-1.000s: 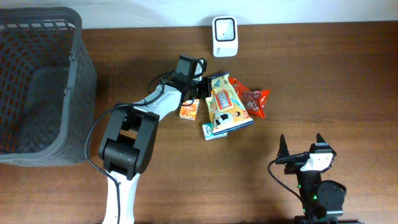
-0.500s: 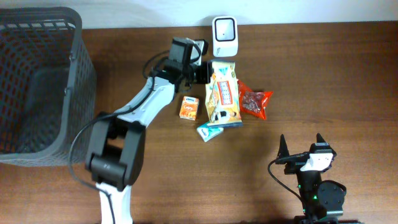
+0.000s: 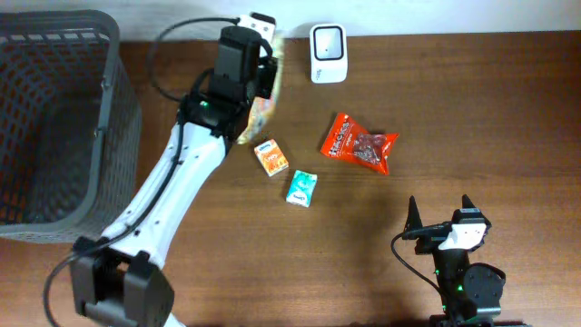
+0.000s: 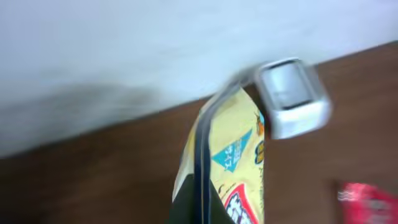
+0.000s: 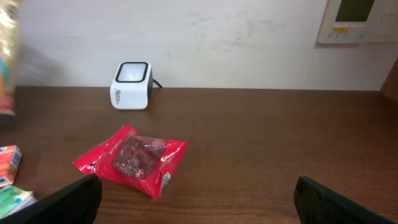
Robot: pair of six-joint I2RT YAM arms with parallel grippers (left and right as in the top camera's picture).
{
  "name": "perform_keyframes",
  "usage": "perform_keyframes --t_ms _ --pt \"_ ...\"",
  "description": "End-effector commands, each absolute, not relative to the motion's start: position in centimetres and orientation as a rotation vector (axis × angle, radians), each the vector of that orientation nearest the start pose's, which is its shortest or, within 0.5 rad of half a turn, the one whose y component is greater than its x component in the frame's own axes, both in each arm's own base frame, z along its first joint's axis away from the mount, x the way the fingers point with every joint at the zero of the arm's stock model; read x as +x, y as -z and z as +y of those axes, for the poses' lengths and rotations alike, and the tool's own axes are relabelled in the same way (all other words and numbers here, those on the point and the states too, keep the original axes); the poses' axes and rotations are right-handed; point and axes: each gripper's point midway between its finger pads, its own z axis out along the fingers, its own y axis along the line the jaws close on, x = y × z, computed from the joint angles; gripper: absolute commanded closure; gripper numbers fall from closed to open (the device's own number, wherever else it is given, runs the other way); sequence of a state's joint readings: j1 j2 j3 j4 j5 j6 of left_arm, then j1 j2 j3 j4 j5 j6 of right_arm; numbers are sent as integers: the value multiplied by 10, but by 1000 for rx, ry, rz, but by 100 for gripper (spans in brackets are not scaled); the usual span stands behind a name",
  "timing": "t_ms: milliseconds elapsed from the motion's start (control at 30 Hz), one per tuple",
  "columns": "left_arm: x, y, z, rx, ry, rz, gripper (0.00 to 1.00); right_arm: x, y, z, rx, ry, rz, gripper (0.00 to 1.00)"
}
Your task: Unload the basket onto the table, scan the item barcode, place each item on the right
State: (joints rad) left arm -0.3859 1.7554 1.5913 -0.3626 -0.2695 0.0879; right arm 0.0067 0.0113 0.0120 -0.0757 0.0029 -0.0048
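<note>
Basket (image 3: 125, 109) far left; scanner (image 3: 327, 41) at back edge; pouch (image 3: 359, 145) before scanner.

The desk (image 3: 490, 109) lies open right of the scanner (image 3: 328, 41) — broad room for a hand. Mid-desk, the red packet (image 3: 359, 145), orange box (image 3: 271, 157) and teal packet (image 3: 301, 188) stand apart, with gaps between. The basket (image 3: 125, 136) walls off the left — the raised yellow bag (image 4: 242, 134) seems to crowd the scanner's left side.

Yellow snack bag (image 4: 242, 155) — aloft, edge-on — near the white scanner (image 3: 328, 41)
</note>
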Motion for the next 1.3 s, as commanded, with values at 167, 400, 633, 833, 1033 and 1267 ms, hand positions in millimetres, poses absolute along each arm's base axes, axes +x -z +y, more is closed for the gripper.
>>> perform_keyframes --t_ms 167,400,633,833,1033,1267 --pt "505 -237 -124 418 -445 2146 100 246 -154 2 -13 6 1656 2" --pt "501 -170 -152 552 -589 2236 100 246 -154 2 -13 6 1656 2" --pt "470 -156 -228 692 -486 2210 100 246 -154 2 -13 6 1656 2" --pt "428 -152 -298 840 -357 2169 100 246 -154 2 -13 6 1656 2" --pt "391 -139 -340 1004 -158 2196 90 246 -154 2 -13 6 1656 2" --pt "358 -146 -366 1114 264 2320 75 246 -154 2 -13 6 1656 2"
